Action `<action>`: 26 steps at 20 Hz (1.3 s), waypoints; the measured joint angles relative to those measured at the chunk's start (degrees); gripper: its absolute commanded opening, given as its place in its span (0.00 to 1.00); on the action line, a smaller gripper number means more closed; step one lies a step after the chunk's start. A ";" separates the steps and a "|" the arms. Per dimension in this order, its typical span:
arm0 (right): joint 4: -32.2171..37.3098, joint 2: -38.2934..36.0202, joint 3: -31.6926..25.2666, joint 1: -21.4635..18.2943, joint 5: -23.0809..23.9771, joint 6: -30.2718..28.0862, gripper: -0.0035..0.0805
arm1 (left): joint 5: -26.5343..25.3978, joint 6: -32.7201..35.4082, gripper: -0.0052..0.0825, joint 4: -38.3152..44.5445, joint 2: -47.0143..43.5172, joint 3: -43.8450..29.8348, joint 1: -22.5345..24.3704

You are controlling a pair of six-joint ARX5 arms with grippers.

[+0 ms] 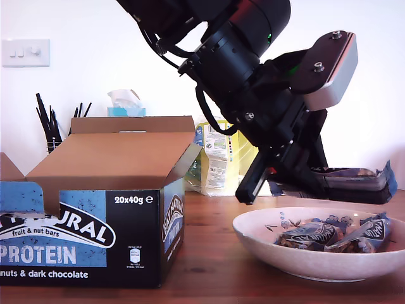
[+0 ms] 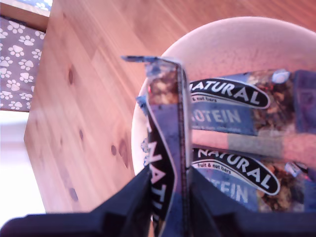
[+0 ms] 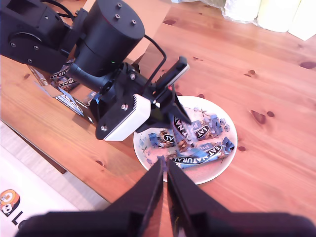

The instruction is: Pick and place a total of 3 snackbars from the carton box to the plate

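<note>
**Operator:** What is your first pincer doing?

**Robot:** You see my first pincer [image 2: 170, 197] pinching a snackbar [image 2: 165, 148] edge-on, above the plate [image 1: 266, 237]. Two more snackbars [image 2: 227, 106] lie side by side in the plate.

**Operator:** And the other one?

**Robot:** My second pincer [image 3: 164, 170] hangs high above the desk [image 3: 266, 74], its fingers pressed together on nothing.

**Operator:** Where is the carton box?

**Robot:** You find the carton box [image 1: 95, 234] on the exterior view's left, flaps open, apart from the plate, which sits near the desk's edge.
</note>
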 measured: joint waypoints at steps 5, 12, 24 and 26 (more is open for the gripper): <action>0.31 0.00 0.00 0.00 0.00 -0.04 0.03 | 0.50 -2.43 0.35 -0.72 0.00 0.00 0.00; 1.36 0.00 0.00 0.00 0.00 -0.04 0.03 | -0.22 -2.93 0.35 -1.01 0.00 0.00 0.00; 10.23 0.00 0.00 0.00 7.48 -4.70 0.03 | -9.62 -39.15 0.04 -7.82 -12.98 1.31 -4.13; 12.28 0.00 -0.04 0.00 7.48 -4.72 0.03 | -9.62 -49.62 0.04 -10.58 -19.17 2.51 -3.80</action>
